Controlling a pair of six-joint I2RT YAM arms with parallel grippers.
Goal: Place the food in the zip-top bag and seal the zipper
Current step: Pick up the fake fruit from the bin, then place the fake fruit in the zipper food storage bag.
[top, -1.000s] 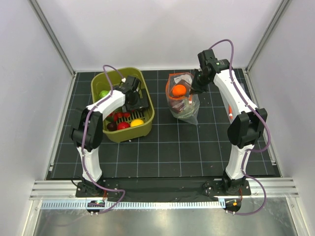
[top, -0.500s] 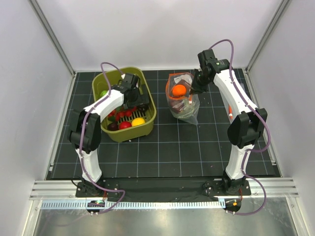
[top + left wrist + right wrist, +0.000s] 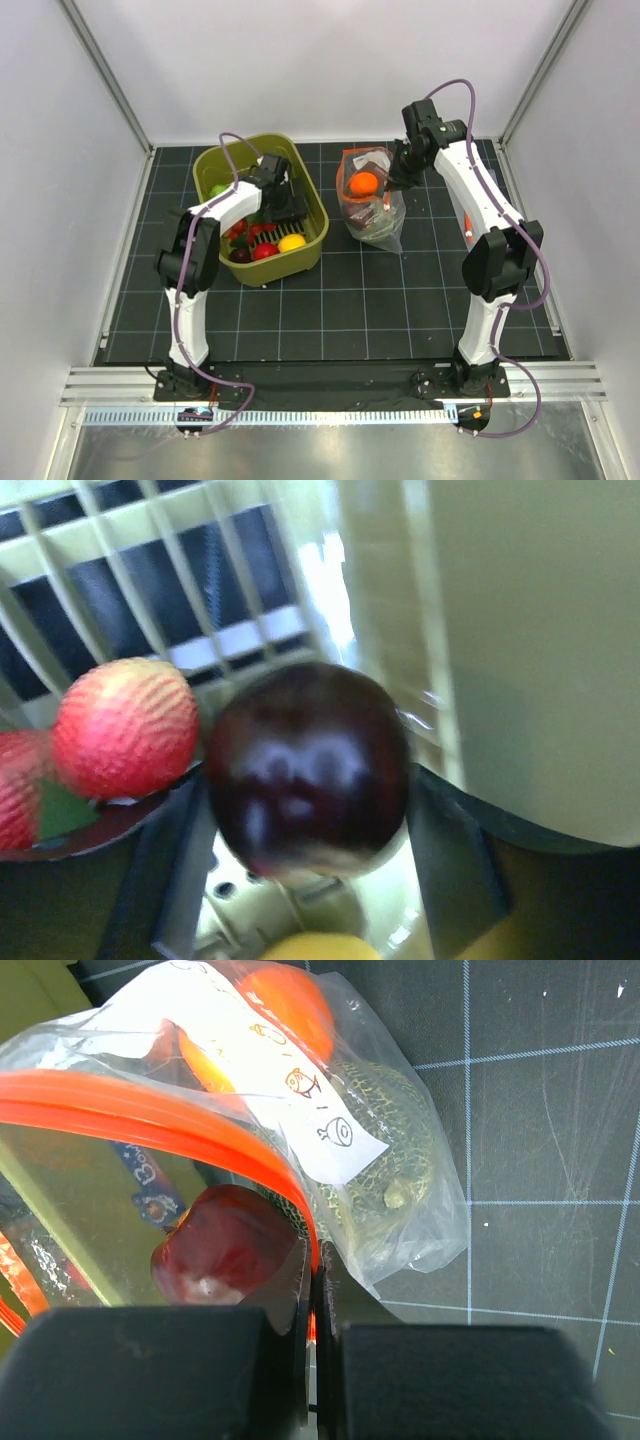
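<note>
Olive-green plastic basket (image 3: pixel 275 265) has slid right on the black gridded mat (image 3: pixel 400 300) (white walls (image 3: pixel 330 70)) — left gripper (image 3: pixel 305 815) closes on dark-purple round fruit (image 3: pixel 305 765), right gripper (image 3: pixel 312 1280) pinches orange-red zipper strip (image 3: pixel 150 1110).

A black mat ruled with a thin white grid (image 3: pixel 340 300) is spread across the middle of the frame, enclosed at top, left and right by plain white wall panels (image 3: pixel 330 70) edged with grey aluminium posts (image 3: pixel 104 70), and bounded below by a ridged aluminium rail (image 3: pixel 110 385) and a brushed metal sheet (image 3: pixel 330 450).

A black mat ruled with a pale grid (image 3: pixel 400 300) is spread over the table. An olive-green plastic basket (image 3: pixel 290 265) is set on its left half; the clear zip-top bag (image 3: pixel 375 225) is stood nearby, to the right, apart.
</note>
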